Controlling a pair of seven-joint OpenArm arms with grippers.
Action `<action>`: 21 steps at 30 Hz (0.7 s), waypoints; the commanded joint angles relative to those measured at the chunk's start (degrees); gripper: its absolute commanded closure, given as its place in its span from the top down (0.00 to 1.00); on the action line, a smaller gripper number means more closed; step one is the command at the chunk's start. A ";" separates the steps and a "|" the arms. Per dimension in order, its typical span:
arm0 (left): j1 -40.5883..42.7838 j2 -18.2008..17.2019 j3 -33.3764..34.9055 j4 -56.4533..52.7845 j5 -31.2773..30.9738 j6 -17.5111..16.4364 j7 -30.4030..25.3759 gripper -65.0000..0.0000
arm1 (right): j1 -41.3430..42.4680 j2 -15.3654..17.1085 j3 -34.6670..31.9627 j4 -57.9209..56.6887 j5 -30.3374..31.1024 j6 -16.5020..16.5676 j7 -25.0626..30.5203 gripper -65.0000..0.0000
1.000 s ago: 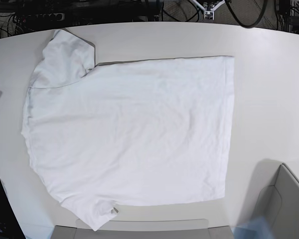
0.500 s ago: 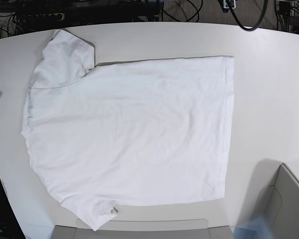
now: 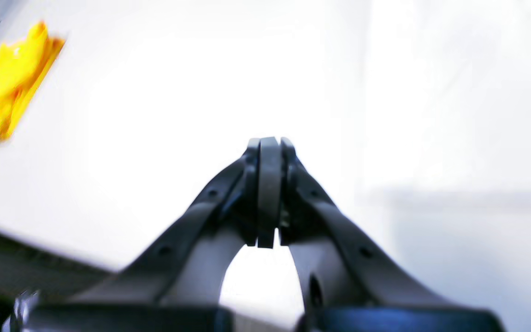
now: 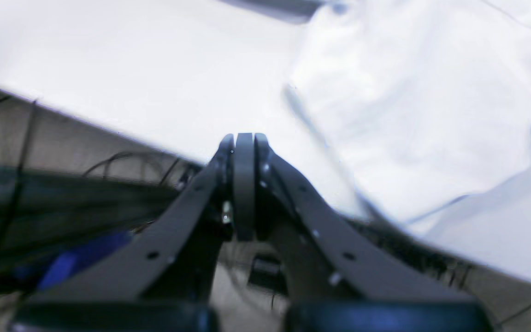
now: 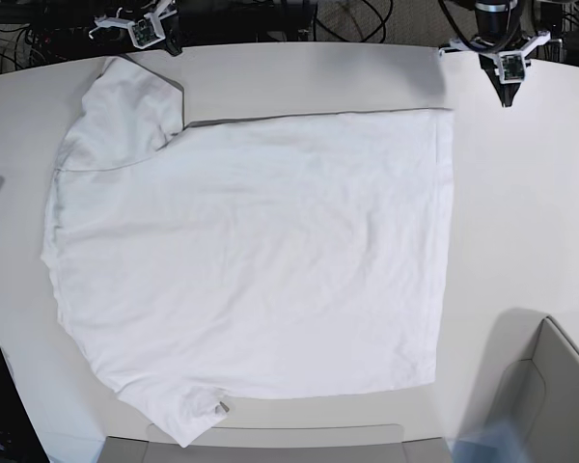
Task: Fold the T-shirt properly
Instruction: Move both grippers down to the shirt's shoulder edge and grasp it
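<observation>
The white T-shirt (image 5: pixel 261 251) lies spread flat on the off-white table (image 5: pixel 521 212), with one sleeve (image 5: pixel 125 106) at the far left and a small grey tag (image 5: pixel 220 408) near the front hem. My left gripper (image 5: pixel 507 95) hovers at the far right, just beyond the shirt's far right corner, and its jaws are shut and empty (image 3: pixel 268 143). My right gripper (image 5: pixel 169 43) is at the far left beside the sleeve, also shut and empty (image 4: pixel 244 138). The right wrist view shows the sleeve (image 4: pixel 408 115) to its right. The shirt (image 3: pixel 459 92) appears blurred in the left wrist view.
A grey bin (image 5: pixel 550 386) stands at the front right corner. A grey flat piece (image 5: pixel 270 444) lies along the front edge. Cables (image 5: pixel 367 14) run behind the table. A blurred yellow object (image 3: pixel 7 87) shows at the upper left of the left wrist view.
Both arms have come into the base view at the table's far edge, one by the sleeve, one by the far right corner. The T-shirt has not moved.
</observation>
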 commanded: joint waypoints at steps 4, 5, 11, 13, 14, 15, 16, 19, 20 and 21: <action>-5.87 -0.55 0.36 1.55 -0.08 0.66 -6.15 0.00 | 1.72 0.07 -0.38 1.23 0.23 0.32 3.01 0.00; -7.45 -0.46 0.36 1.55 0.01 0.66 -7.56 0.00 | 2.95 -0.11 -0.55 1.23 0.23 0.32 3.18 0.00; -15.89 -0.37 -0.17 1.55 0.36 0.58 -8.09 0.00 | 10.42 -1.25 -2.05 1.23 0.23 0.32 2.83 0.00; -16.77 -0.37 -0.17 1.55 0.36 0.58 -7.29 0.00 | 12.36 -1.34 -2.40 1.23 0.23 0.32 2.57 0.00; -16.77 -0.37 0.01 1.55 0.36 0.58 -7.21 0.00 | 12.97 -1.25 -2.31 1.23 0.23 0.32 1.60 0.00; -16.77 -0.37 0.36 1.55 0.36 0.58 -7.12 0.00 | 13.76 -1.25 -2.22 1.23 0.41 0.32 -0.34 0.01; -16.77 -0.37 0.45 1.55 0.36 0.58 -7.12 0.00 | 14.73 -1.25 -2.14 1.23 0.41 0.23 -1.83 0.01; -16.60 -0.46 0.54 1.55 0.36 0.58 -7.03 0.01 | 16.40 -1.25 -0.73 1.23 0.67 0.23 -6.93 0.06; -16.51 -0.64 0.54 1.55 0.36 0.58 -7.03 0.01 | 16.58 -1.25 -0.11 1.23 1.02 0.23 -8.34 0.10; -16.51 -0.72 0.54 1.55 0.36 0.58 -7.03 0.01 | 17.02 -1.25 0.50 1.23 2.61 0.23 -9.30 0.14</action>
